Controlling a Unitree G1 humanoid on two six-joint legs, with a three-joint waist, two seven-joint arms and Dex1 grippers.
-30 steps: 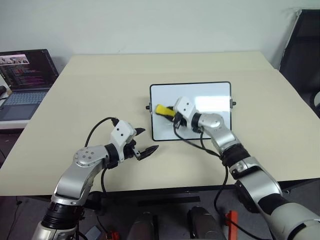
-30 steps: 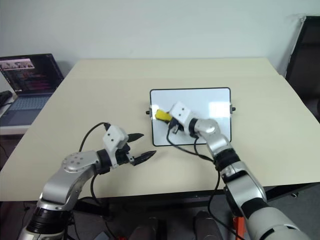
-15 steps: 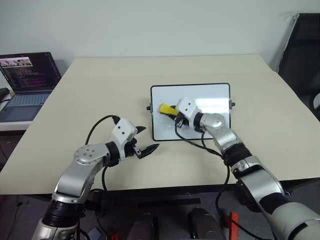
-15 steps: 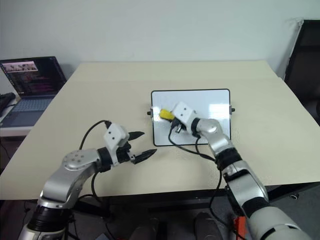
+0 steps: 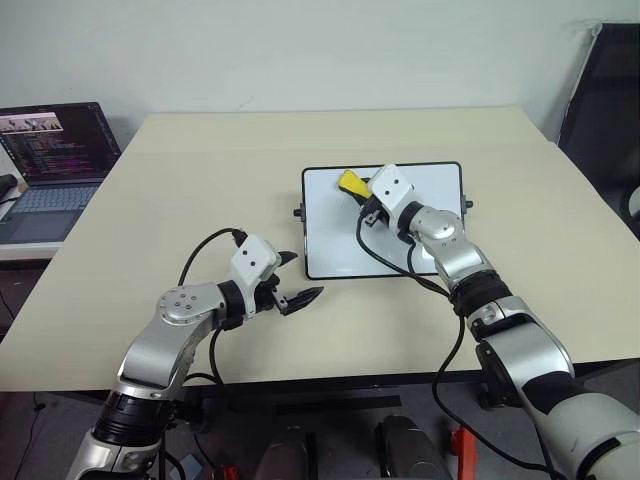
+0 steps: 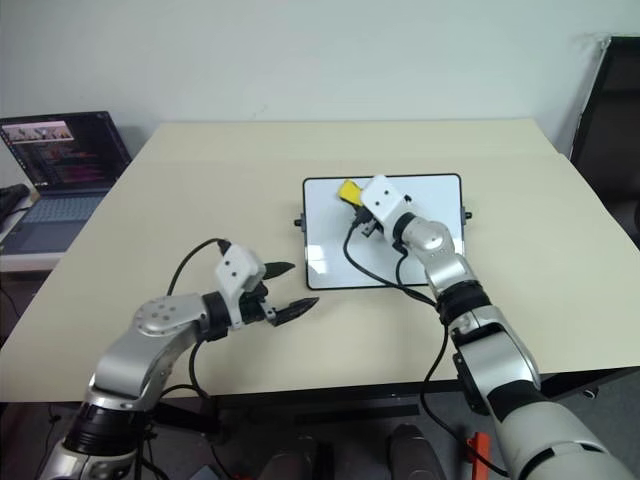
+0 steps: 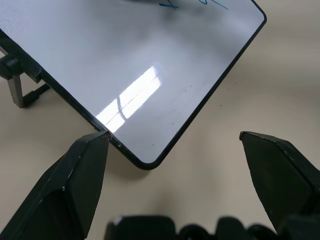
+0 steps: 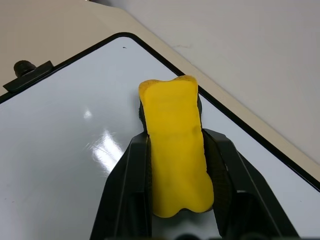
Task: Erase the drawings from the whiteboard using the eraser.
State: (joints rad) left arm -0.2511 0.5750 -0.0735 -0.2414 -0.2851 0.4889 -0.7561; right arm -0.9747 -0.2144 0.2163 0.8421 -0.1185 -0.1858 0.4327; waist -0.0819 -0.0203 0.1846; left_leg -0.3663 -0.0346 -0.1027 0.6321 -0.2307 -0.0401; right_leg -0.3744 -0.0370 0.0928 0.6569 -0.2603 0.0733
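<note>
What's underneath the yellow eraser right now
Beneath the eraser, held by the right gripper, lies bare white whiteboard near its far edge. Whatever is directly under the eraser is covered.

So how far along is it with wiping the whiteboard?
Eraser pickup looks done: the right gripper is shut on the yellow eraser over the whiteboard's far edge. Blue drawings are still visible on the board, so they're left. The left gripper is open and empty.
</note>
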